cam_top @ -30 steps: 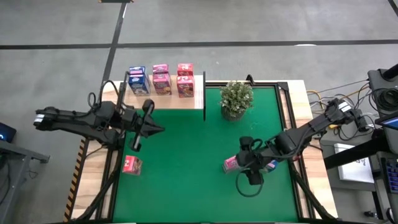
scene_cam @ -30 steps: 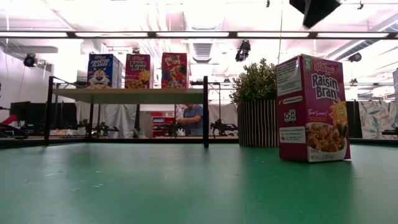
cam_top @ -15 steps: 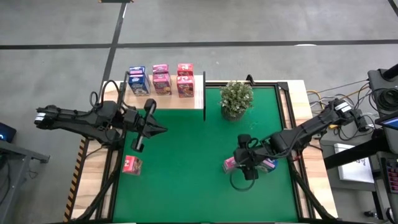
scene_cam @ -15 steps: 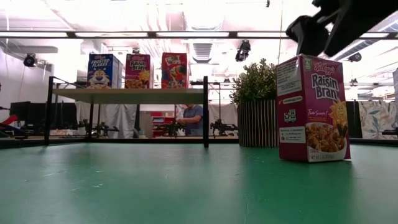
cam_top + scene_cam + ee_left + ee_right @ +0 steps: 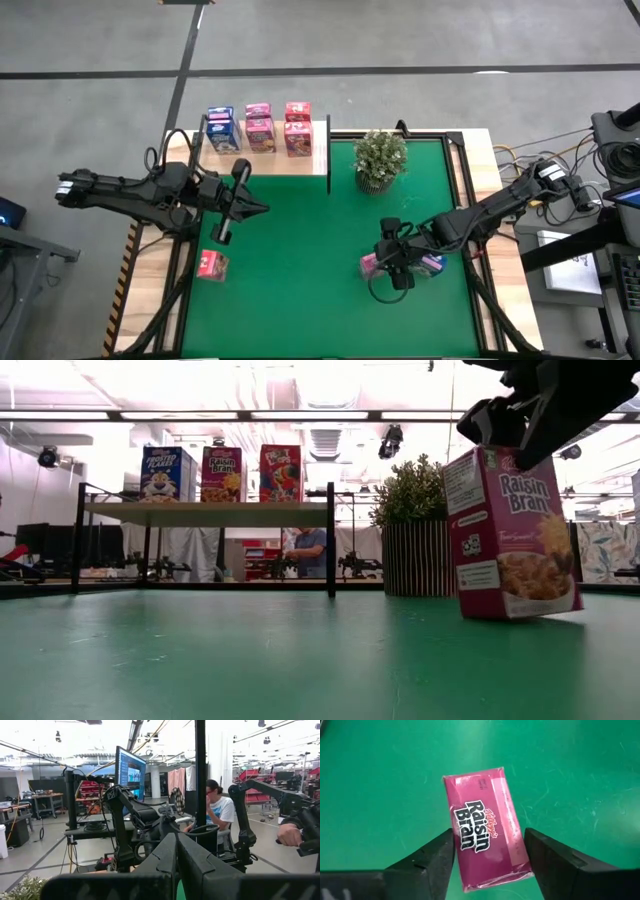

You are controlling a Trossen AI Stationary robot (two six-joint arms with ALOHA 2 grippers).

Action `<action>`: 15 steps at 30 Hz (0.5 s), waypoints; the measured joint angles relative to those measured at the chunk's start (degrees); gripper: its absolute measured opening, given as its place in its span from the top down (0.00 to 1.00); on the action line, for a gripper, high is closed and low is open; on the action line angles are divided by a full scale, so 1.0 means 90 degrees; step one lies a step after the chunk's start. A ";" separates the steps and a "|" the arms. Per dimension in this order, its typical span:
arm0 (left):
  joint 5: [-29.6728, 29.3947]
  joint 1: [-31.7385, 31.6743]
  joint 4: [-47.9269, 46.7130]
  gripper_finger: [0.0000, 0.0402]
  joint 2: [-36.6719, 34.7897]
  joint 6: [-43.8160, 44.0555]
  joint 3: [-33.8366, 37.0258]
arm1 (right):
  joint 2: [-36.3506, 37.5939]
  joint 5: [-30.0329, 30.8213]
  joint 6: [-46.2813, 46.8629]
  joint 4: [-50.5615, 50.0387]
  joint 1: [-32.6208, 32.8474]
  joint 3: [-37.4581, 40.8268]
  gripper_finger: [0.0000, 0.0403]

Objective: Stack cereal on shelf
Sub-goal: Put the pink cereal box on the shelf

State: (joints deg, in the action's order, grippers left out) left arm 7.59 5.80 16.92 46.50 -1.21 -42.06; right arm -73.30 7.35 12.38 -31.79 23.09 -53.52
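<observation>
Since a moment earlier the right pincer [image 5: 388,266] had dropped onto the pink cereal box [image 5: 512,532], which had stood upright and now leaned on the green mat [image 5: 300,270]. Its fingers [image 5: 432,857] straddled the box top across the short width, close but whether gripping I couldn't tell. Its left partner [image 5: 252,208], pressed together, waited near the shelf [image 5: 265,160], well apart.

A blue cereal box [image 5: 433,265] (label unreadable) lies mostly hidden under the right arm [image 5: 480,215].
</observation>
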 joint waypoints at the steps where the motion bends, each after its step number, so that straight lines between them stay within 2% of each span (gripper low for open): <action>1: 0.0000 0.0000 0.0000 1.00 0.0000 0.0000 0.0000 | 0.0000 -0.0005 0.0002 0.0002 0.0000 0.0000 0.47; 9: 0.0001 0.0000 -0.0045 1.00 0.0000 -0.0010 0.0000 | 0.0000 -0.0034 0.0034 0.0090 -0.0017 -0.0066 0.53; 15: -0.0155 0.0000 -0.0363 1.00 -0.0005 -0.0157 0.0002 | 0.0000 0.0018 0.0289 0.0090 -0.0254 -0.0685 0.53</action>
State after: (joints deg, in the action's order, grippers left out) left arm 6.19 5.80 13.65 46.46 -2.62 -42.04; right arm -73.30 7.52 14.98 -30.98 20.81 -59.68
